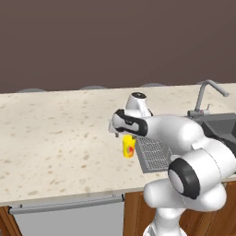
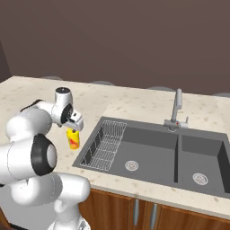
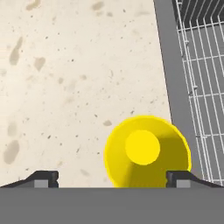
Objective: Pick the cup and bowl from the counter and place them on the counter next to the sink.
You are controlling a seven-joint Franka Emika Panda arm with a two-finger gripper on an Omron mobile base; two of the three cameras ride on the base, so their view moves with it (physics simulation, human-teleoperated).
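We see the cup point(image 3: 146, 151) standing upright on the counter point(image 1: 55, 138), just beside the sink point(image 2: 152, 148) and its wire rack point(image 2: 105, 143) — directly under the gripper point(image 3: 113, 178), whose fingers stand wide apart, clear of the rim. It looks light, rigid and smooth (likely slippery), so we'd grip its walls squarely — not the rim.

Wide bare desk point(image 1: 55, 133) is left open to the left of the cup point(image 1: 128, 146) and behind it. On the other side, passage is narrowed by the sink point(image 2: 148, 139) rim and wire rack point(image 2: 105, 146) just beside the cup.
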